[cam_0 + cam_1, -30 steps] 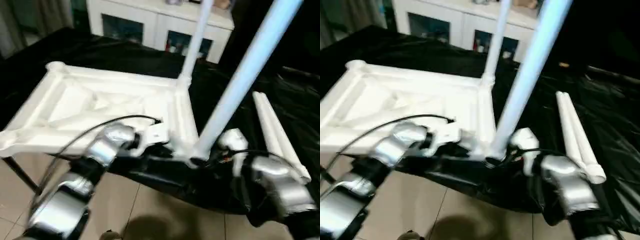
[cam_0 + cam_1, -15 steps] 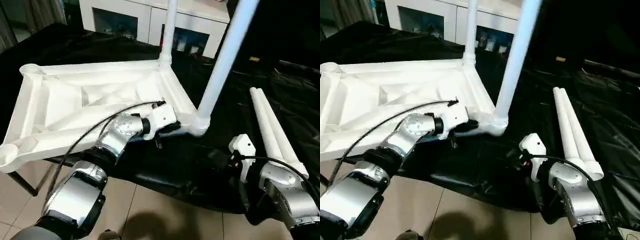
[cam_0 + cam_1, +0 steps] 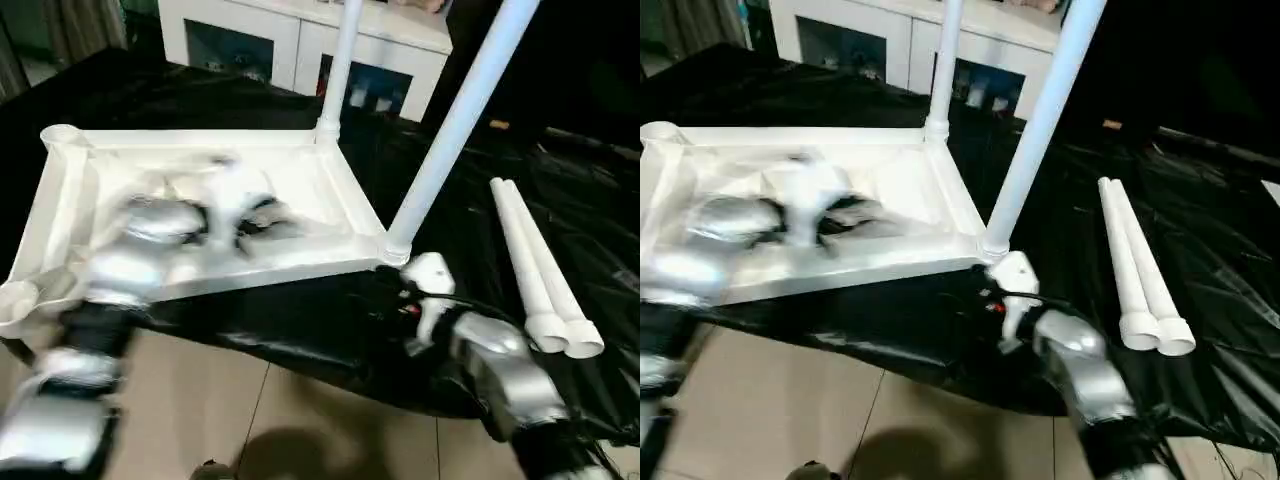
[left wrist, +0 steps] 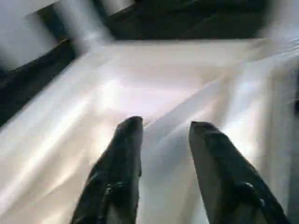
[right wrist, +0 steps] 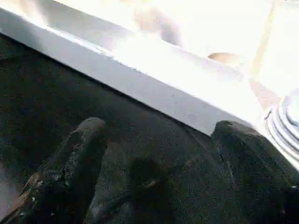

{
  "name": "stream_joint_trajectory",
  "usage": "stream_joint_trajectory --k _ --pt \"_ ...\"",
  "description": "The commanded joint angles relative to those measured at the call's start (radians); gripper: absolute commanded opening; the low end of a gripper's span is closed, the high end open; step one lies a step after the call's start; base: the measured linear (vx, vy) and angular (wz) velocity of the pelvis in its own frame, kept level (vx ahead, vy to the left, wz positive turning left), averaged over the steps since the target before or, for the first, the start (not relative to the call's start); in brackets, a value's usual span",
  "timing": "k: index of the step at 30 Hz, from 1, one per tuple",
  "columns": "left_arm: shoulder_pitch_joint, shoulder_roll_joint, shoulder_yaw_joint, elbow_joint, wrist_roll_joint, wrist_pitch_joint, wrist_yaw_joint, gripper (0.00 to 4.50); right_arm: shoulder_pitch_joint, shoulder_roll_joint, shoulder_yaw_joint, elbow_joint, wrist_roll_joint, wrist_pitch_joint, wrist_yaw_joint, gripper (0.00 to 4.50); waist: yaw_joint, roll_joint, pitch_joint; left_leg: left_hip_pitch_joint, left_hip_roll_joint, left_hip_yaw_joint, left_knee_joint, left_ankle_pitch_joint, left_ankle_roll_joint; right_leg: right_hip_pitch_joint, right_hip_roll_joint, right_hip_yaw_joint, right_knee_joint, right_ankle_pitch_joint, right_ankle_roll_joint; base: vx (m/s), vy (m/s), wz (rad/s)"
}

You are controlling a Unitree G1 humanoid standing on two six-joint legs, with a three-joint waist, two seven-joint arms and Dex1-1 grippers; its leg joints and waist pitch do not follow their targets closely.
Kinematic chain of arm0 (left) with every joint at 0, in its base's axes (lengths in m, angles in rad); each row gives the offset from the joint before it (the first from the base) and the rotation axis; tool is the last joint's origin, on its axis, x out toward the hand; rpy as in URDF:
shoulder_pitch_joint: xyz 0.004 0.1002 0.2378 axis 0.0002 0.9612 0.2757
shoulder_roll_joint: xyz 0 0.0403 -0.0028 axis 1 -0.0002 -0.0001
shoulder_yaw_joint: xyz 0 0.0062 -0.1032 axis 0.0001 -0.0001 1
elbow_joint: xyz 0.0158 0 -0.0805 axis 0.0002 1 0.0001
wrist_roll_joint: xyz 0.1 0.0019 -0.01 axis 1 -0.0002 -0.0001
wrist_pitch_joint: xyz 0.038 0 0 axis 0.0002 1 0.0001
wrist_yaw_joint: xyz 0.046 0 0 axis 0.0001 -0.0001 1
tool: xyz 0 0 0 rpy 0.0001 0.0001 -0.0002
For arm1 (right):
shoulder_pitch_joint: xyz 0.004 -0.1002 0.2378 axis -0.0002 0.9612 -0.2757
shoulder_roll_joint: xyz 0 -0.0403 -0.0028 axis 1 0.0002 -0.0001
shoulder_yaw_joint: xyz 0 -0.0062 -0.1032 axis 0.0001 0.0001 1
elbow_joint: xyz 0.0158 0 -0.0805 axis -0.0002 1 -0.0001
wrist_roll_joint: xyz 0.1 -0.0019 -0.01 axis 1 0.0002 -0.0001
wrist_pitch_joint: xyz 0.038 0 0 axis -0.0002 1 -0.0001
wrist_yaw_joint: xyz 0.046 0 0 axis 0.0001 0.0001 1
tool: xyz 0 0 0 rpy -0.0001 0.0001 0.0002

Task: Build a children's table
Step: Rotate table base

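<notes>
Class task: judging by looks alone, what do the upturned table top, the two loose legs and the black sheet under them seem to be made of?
Table top: probably moulded plastic, smooth white, with ribs and a raised rim cast in one piece.
Loose legs: likely the same white plastic; their open ends show hollow tubes.
Black sheet: seemingly thin plastic film, glossy and creased, with bright glints along the wrinkles.

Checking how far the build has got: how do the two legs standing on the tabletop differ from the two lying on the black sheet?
The two fitted legs stand upright in corner sockets of the upturned tabletop; the two loose legs lie flat on the black sheet, joined to nothing. The fitted ones stand apart at separate corners; the loose ones lie side by side, touching. All four are long white tubes.
</notes>
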Motion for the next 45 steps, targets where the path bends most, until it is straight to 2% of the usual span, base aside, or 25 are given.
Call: stream_joint_trajectory --k 1,3,4,5,6,7,8,9,10,11,12,15,16,18,20,21,24,26,29,32,34,35,38,44,45 --pt "0.041 0.029 0.051 -0.075 0.045 0.099 0.072 1.92 -0.031 0.013 0.003 0.051 -0.034 -0.021 -0.05 3.91 -0.006 0.025 -0.054 0.025 0.008 0.001 -0.076 -0.35 -0.042 0.033 -0.038 0.034 -0.074 -0.315 -0.153 0.0 0.0 0.0" --pt "0.082 0.055 0.097 -0.117 0.076 0.147 0.135 2.19 -0.057 0.035 0.009 0.096 -0.059 -0.032 -0.088 3.91 -0.01 0.025 -0.056 0.024 0.007 0.002 -0.076 -0.341 -0.046 0.033 -0.037 0.035 -0.07 -0.295 -0.153 0.0 0.0 0.0" --pt "0.1 0.062 0.119 -0.134 0.091 0.162 0.167 2.25 -0.07 0.043 0.008 0.116 -0.069 -0.034 -0.108 3.91 -0.015 0.033 -0.055 0.023 0.009 0.0 -0.078 -0.346 -0.053 0.032 -0.037 0.036 -0.067 -0.275 -0.159 0.0 0.0 0.0" --pt "0.121 0.072 0.143 -0.149 0.113 0.17 0.203 2.29 -0.086 0.052 0.003 0.141 -0.076 -0.035 -0.136 3.91 -0.016 0.031 -0.057 0.023 0.006 0.0 -0.077 -0.337 -0.053 0.035 -0.035 0.035 -0.067 -0.267 -0.157 0.0 0.0 0.0" --pt "0.142 0.079 0.175 -0.157 0.13 0.176 0.243 2.29 -0.101 0.061 -0.005 0.165 -0.078 -0.033 -0.162 3.91 -0.015 0.036 -0.057 0.026 0.006 0.002 -0.076 -0.333 -0.053 0.032 -0.034 0.036 -0.067 -0.254 -0.158 0.0 0.0 0.0" --pt "0.159 0.084 0.198 -0.164 0.141 0.183 0.275 2.29 -0.113 0.067 -0.012 0.183 -0.081 -0.034 -0.18 3.91 -0.017 0.035 -0.056 0.024 0.005 0.002 -0.076 -0.327 -0.05 0.034 -0.031 0.036 -0.067 -0.236 -0.159 0.0 0.0 0.0" --pt "0.176 0.095 0.215 -0.167 0.156 0.179 0.305 2.54 -0.121 0.07 -0.016 0.196 -0.085 -0.039 -0.196 3.91 -0.016 0.036 -0.058 0.026 0.005 0.002 -0.075 -0.33 -0.049 0.033 -0.031 0.036 -0.065 -0.228 -0.16 0.0 0.0 0.0" --pt "0.196 0.107 0.233 -0.173 0.17 0.175 0.336 2.54 -0.129 0.073 -0.019 0.208 -0.088 -0.044 -0.208 3.91 -0.019 0.041 -0.056 0.025 0.004 0.001 -0.077 -0.335 -0.05 0.033 -0.03 0.037 -0.066 -0.221 -0.158 0.0 0.0 0.0" --pt "0.211 0.114 0.248 -0.18 0.177 0.176 0.358 2.54 -0.135 0.076 -0.021 0.219 -0.088 -0.048 -0.216 3.91 -0.02 0.041 -0.057 0.023 0.004 0.0 -0.076 -0.335 -0.05 0.036 -0.03 0.037 -0.064 -0.211 -0.157 0.0 0.0 0.0" --pt "0.264 0.144 0.296 -0.2 0.208 0.178 0.419 2.54 -0.157 0.082 -0.029 0.255 -0.091 -0.056 -0.239 3.91 -0.021 0.044 -0.059 0.022 0.006 -0.002 -0.076 -0.33 -0.05 0.037 -0.031 0.036 -0.06 -0.198 -0.158 0.0 0.0 0.0" --pt "0.28 0.152 0.311 -0.204 0.218 0.179 0.438 2.54 -0.163 0.084 -0.029 0.265 -0.092 -0.059 -0.242 3.91 -0.025 0.038 -0.054 0.02 0.004 0.0 -0.078 -0.336 -0.046 0.036 -0.027 0.036 -0.065 -0.211 -0.153 0.0 0.0 0.0" --pt "0.328 0.178 0.348 -0.216 0.25 0.174 0.496 2.54 -0.186 0.092 -0.033 0.304 -0.099 -0.075 -0.254 3.91 -0.025 0.044 -0.054 0.024 0.004 0.0 -0.075 -0.334 -0.042 0.032 -0.027 0.038 -0.064 -0.203 -0.156 0.0 0.0 0.0" --pt "0.339 0.184 0.357 -0.215 0.254 0.174 0.506 2.54 -0.193 0.095 -0.034 0.314 -0.101 -0.079 -0.257 3.91 -0.024 0.042 -0.053 0.026 0.004 0.001 -0.076 -0.345 -0.039 0.03 -0.026 0.038 -0.067 -0.215 -0.158 0.0 0.0 0.0" --pt "0.359 0.192 0.376 -0.202 0.252 0.184 0.515 2.54 -0.205 0.101 -0.033 0.335 -0.104 -0.089 -0.265 3.91 -0.021 0.047 -0.051 0.03 0.004 0.001 -0.076 -0.372 -0.04 0.025 -0.027 0.039 -0.07 -0.242 -0.157 0.0 0.0 0.0" --pt "0.376 0.208 0.395 -0.166 0.248 0.185 0.538 2.54 -0.218 0.106 -0.027 0.361 -0.106 -0.103 -0.275 3.91 -0.02 0.049 -0.05 0.029 0.004 -0.001 -0.077 -0.392 -0.045 0.025 -0.028 0.039 -0.071 -0.261 -0.158 0.0 0.0 0.0" --pt "0.379 0.211 0.4 -0.161 0.246 0.186 0.545 2.54 -0.221 0.106 -0.026 0.367 -0.107 -0.106 -0.276 3.91 -0.024 0.047 -0.048 0.023 0.001 -0.004 -0.08 -0.409 -0.047 0.027 -0.028 0.038 -0.073 -0.289 -0.151 0.0 0.0 0.0" --pt "0.395 0.238 0.424 -0.102 0.248 0.179 0.564 2.54 -0.23 0.112 -0.027 0.391 -0.115 -0.122 -0.28 3.91 -0.024 0.05 -0.048 0.028 0.002 -0.005 -0.078 -0.437 -0.047 0.021 -0.029 0.039 -0.078 -0.317 -0.145 0.0 0.0 0.0" --pt "0.398 0.242 0.426 -0.091 0.248 0.175 0.568 2.54 -0.232 0.113 -0.028 0.397 -0.117 -0.126 -0.279 3.91 -0.024 0.051 -0.047 0.029 0.002 -0.006 -0.079 -0.443 -0.048 0.02 -0.029 0.04 -0.08 -0.32 -0.146 0.0 0.0 0.0" --pt "0.416 0.263 0.418 -0.008 0.236 0.158 0.537 2.54 -0.233 0.115 -0.026 0.406 -0.122 -0.14 -0.273 3.91 -0.022 0.053 -0.048 0.031 0.002 -0.008 -0.08 -0.454 -0.048 0.018 -0.031 0.04 -0.08 -0.329 -0.147 0.0 0.0 0.0" --pt "0.427 0.275 0.378 0.065 0.222 0.12 0.493 2.54 -0.239 0.114 -0.022 0.423 -0.128 -0.155 -0.267 3.91 -0.022 0.052 -0.051 0.032 0.003 -0.007 -0.081 -0.447 -0.047 0.018 -0.031 0.041 -0.079 -0.308 -0.155 0.0 0.0 0.0" --pt "0.425 0.27 0.377 0.07 0.205 0.113 0.475 2.54 -0.24 0.115 -0.022 0.426 -0.127 -0.157 -0.266 3.91 -0.02 0.057 -0.051 0.033 0.004 -0.007 -0.082 -0.442 -0.049 0.018 -0.031 0.042 -0.076 -0.282 -0.165 0.0 0.0 0.0" --pt "0.417 0.26 0.376 0.074 0.17 0.107 0.429 2.54 -0.242 0.114 -0.021 0.432 -0.129 -0.162 -0.264 3.91 -0.019 0.057 -0.051 0.034 0.005 -0.006 -0.082 -0.443 -0.051 0.018 -0.031 0.042 -0.075 -0.269 -0.172 0.0 0.0 0.0" --pt "0.417 0.257 0.365 0.069 0.142 0.119 0.368 2.54 -0.246 0.114 -0.021 0.438 -0.131 -0.166 -0.263 3.91 -0.017 0.054 -0.05 0.034 0.005 -0.005 -0.083 -0.448 -0.052 0.018 -0.033 0.042 -0.076 -0.283 -0.175 0.0 0.0 0.0" --pt "0.438 0.279 0.345 -0.048 0.061 0.175 0.229 2.54 -0.251 0.112 -0.022 0.45 -0.132 -0.178 -0.254 3.91 -0.019 0.052 -0.047 0.033 0.006 -0.004 -0.084 -0.453 -0.054 0.018 -0.034 0.043 -0.076 -0.295 -0.174 0.0 0.0 0.0" --pt "0.455 0.29 0.33 -0.091 0.027 0.21 0.164 2.54 -0.251 0.113 -0.02 0.454 -0.133 -0.182 -0.251 3.91 -0.019 0.05 -0.047 0.032 0.006 -0.004 -0.084 -0.451 -0.054 0.019 -0.033 0.043 -0.076 -0.296 -0.172 0.0 0.0 0.0"
